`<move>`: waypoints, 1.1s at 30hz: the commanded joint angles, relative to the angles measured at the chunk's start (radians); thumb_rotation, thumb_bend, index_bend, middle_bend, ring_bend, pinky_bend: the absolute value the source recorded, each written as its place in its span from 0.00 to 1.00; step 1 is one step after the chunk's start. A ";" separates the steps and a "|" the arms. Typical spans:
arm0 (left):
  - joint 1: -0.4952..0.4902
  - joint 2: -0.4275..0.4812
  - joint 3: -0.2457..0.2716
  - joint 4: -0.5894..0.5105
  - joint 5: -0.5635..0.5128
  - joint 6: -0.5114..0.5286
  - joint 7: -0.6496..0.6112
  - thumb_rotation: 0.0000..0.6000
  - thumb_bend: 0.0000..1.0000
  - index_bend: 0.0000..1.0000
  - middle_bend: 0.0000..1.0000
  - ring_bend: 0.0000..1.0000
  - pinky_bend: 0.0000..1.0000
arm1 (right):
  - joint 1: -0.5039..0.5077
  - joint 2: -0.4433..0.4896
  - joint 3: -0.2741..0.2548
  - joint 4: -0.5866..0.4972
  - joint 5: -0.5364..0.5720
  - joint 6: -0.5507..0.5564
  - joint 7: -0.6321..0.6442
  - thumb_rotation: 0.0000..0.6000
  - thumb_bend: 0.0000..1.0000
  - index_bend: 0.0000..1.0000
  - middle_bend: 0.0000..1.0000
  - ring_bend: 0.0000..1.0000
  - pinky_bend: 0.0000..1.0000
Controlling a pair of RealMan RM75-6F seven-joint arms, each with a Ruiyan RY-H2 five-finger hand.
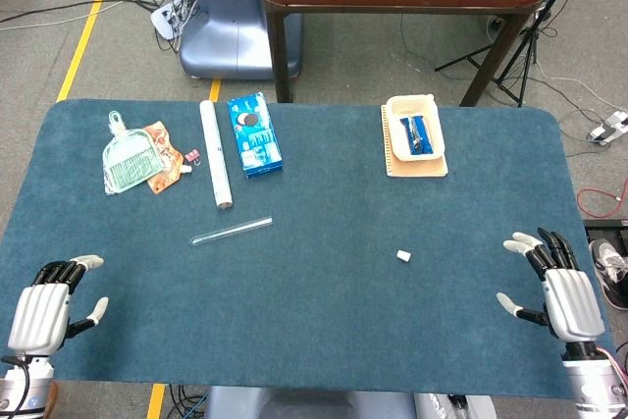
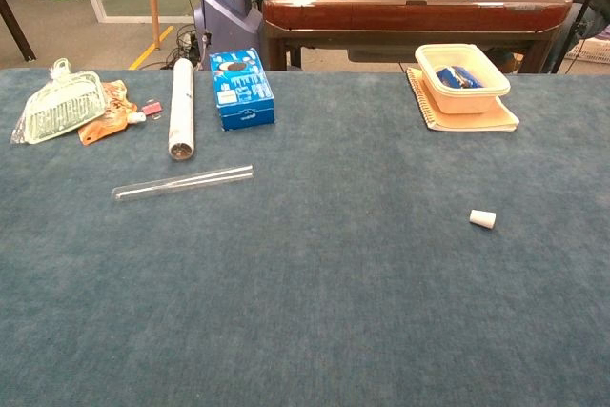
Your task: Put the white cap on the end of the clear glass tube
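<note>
Both hands idle and spread, left hand (image 1: 44, 303) at 8 o'clock, right hand (image 1: 561, 287) at 4; white cap (image 1: 403, 256) lies right of centre, well apart from clear glass tube (image 1: 232, 231) at 10 — light, slick, likely fragile, pinch mid-length.

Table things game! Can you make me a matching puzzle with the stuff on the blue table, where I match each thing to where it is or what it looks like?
Things:
1. white cap
2. clear glass tube
3. blue box
4. cream tub

Clues:
A. sits on a notebook
B. lies just right of the white roll
C. tiny, alone on the cloth, nearer the right robot hand
D. long and see-through, lying flat, nearer the left robot hand

Pairs: 1-C, 2-D, 3-B, 4-A
</note>
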 commanded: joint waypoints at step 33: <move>-0.485 -0.241 -0.223 0.189 -0.270 -0.503 0.123 1.00 0.25 0.31 0.28 0.26 0.17 | 0.074 0.092 0.099 -0.082 0.018 -0.010 -0.072 1.00 0.17 0.28 0.19 0.05 0.06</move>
